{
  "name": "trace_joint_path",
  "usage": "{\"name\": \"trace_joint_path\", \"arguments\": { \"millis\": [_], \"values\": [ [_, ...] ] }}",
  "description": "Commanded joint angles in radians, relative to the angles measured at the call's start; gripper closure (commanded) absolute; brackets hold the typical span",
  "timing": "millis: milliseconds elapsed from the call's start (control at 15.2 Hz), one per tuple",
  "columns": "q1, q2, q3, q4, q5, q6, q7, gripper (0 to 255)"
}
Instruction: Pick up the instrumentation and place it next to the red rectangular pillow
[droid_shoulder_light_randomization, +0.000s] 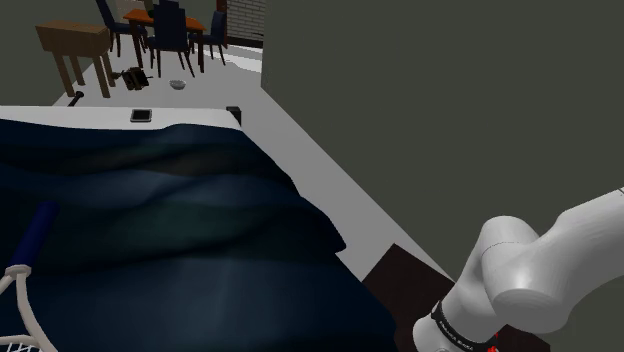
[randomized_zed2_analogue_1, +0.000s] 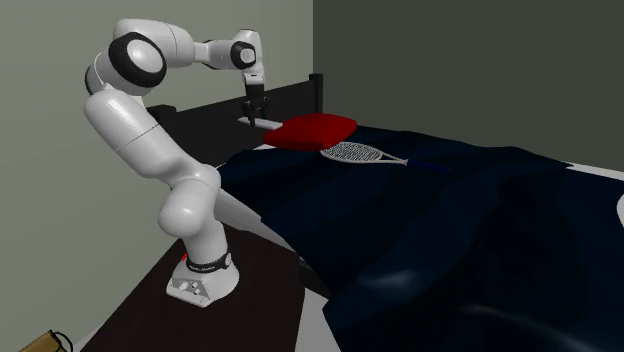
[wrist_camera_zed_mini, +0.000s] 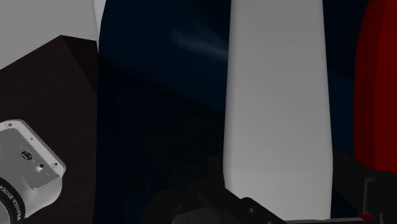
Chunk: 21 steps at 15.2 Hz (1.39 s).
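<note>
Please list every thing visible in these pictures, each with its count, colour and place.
blanket: one, dark blue, spread over the bed
pillow: one, red, at the bed's head end
racket: one, white head and blue handle, on the blanket beside the pillow
dining table: one, brown, far back in the shoulder view
chairs: several, dark blue, around the dining table
side table: one, brown, near the chairs
arm: one, white with dark joints, beside the bed
tool: one, black, above the bed's head end, near the pillow
</note>
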Motion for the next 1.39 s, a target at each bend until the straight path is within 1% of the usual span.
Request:
{"name": "trace_joint_path", "arguments": {
  "millis": [0,726,1320],
  "values": [
    [0.003,-0.004,0.007,-0.027,0.007,0.026,-0.003,255],
    [-0.008,0.004,0.073,-0.153,0.030,0.169,-0.012,255],
    [-0.046,0.033,0.158,-0.238,0.040,0.293,-0.010,255]
  ]
}}
